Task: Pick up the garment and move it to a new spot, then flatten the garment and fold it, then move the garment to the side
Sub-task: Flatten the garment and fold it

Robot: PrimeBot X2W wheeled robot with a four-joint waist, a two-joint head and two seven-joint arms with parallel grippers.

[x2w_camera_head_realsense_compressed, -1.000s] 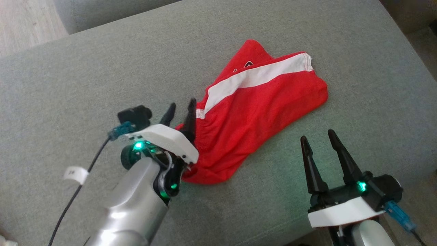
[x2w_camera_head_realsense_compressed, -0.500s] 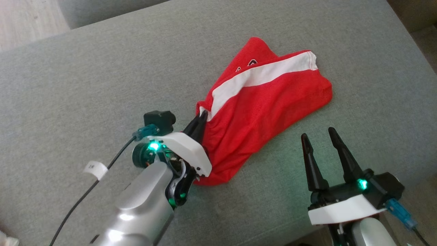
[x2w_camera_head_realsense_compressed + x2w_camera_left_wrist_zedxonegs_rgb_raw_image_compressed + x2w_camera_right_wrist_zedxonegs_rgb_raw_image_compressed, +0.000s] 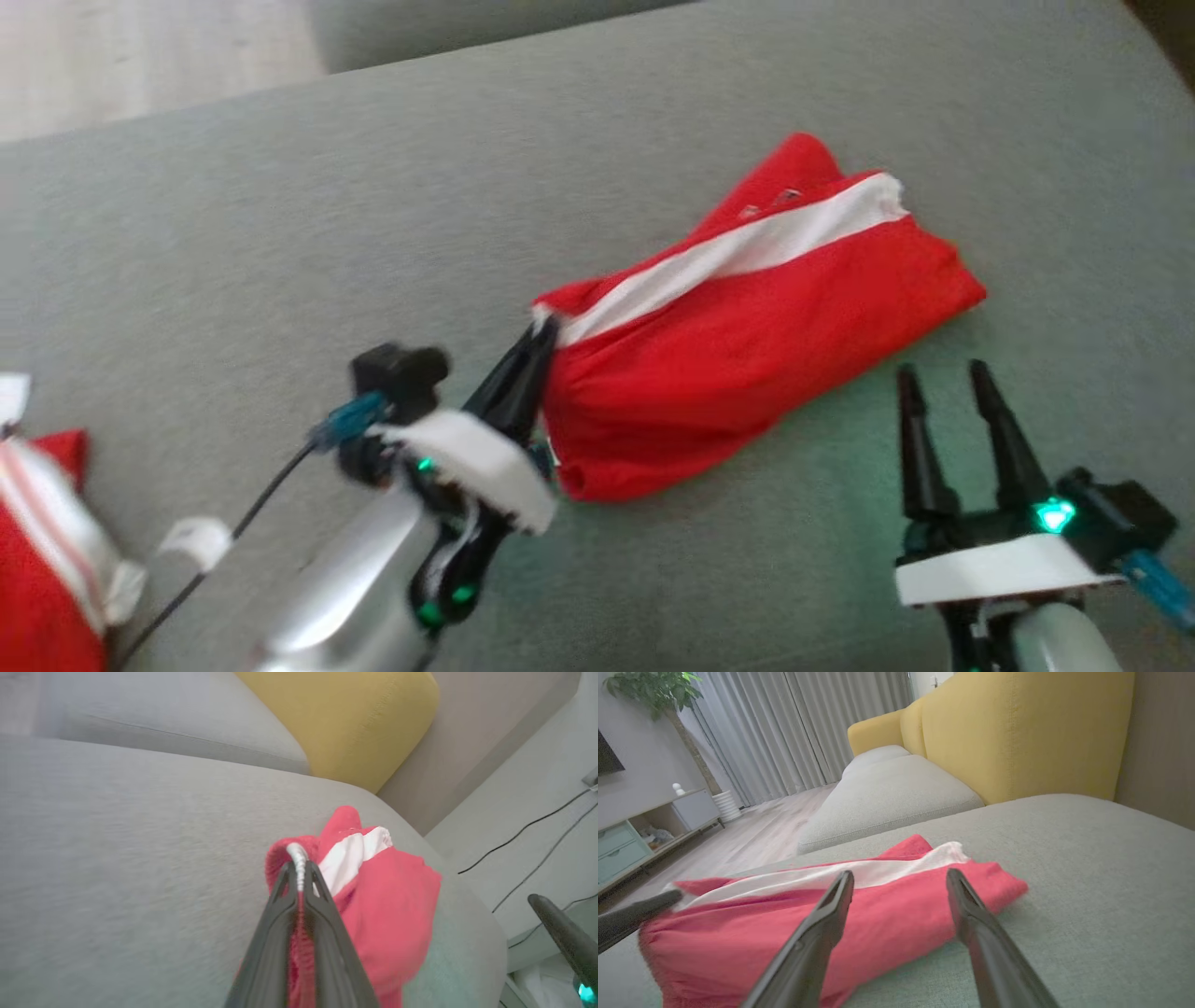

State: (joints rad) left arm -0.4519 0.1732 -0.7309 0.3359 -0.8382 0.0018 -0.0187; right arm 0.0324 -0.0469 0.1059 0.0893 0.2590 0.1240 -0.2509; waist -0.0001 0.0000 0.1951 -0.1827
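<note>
While left gripper (image 3: 542, 329) pinches garment (image 3: 747, 364) | right gripper (image 3: 943, 371) spread, beside | seemingly another red cloth (image 3: 33, 597) lower-left

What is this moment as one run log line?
stage: pickup | left pincer: shut on red shorts edge | right pincer: open, near shorts | shorts: lying on grey cushion

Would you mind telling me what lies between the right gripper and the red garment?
Nothing: in the head view, just a bare strip of grey cushion separates the right gripper from the red garment.
</note>
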